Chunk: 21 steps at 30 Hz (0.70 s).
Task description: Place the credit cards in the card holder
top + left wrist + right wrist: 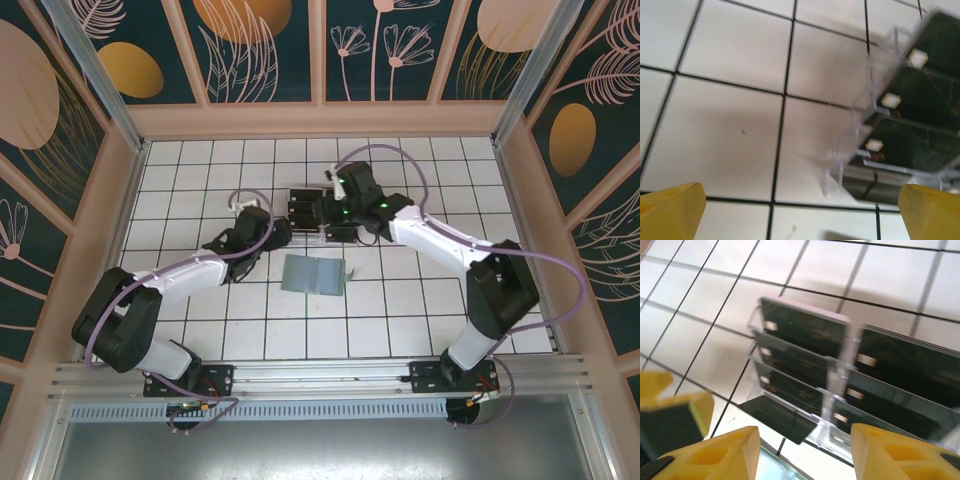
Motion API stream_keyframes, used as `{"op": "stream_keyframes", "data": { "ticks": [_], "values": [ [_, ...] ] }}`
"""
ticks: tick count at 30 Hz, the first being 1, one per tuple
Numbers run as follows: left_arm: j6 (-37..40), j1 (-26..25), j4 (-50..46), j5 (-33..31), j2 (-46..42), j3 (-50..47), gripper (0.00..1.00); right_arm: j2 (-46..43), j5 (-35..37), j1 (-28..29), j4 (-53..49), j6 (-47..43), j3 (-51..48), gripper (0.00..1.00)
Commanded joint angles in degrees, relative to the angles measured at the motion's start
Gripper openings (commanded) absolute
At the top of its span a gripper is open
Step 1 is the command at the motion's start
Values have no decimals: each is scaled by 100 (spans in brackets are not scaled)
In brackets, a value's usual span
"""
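Credit cards (805, 330) blurred, cut off by frame edge; left gripper (800, 200) released, right gripper (805, 440) parted, empty.

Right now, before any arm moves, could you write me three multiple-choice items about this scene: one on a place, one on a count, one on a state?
1. Where does the wallet lie?
A. against the back wall
B. on the table, between the rack and the arm bases
C. on top of an arm

2. How many columns does the rack have?
A. one
B. two
C. four

3. How is the left gripper?
A. open and empty
B. shut on a card
C. shut on the wallet

Answers:
1 B: the top view shows it flat on the tiles, nearer the bases than the rack.
2 B: the right wrist view shows two columns of black cards, one on each side of a clear divider.
3 A: its yellow fingers stand far apart, with nothing held between them.
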Motion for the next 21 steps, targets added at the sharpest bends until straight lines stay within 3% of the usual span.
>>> {"op": "stream_keyframes", "data": {
  "ticks": [1,8,21],
  "values": [
    [167,420,-246,420,29,295,99,542,290,545,-507,-1238,498,50],
    [69,1144,-170,969,-200,262,99,1476,1361,1051,-957,-2103,1120,43],
    [27,1253,60,1202,-274,-66,98,2166,1911,1230,-1268,-2342,1626,41]
  ]
}}
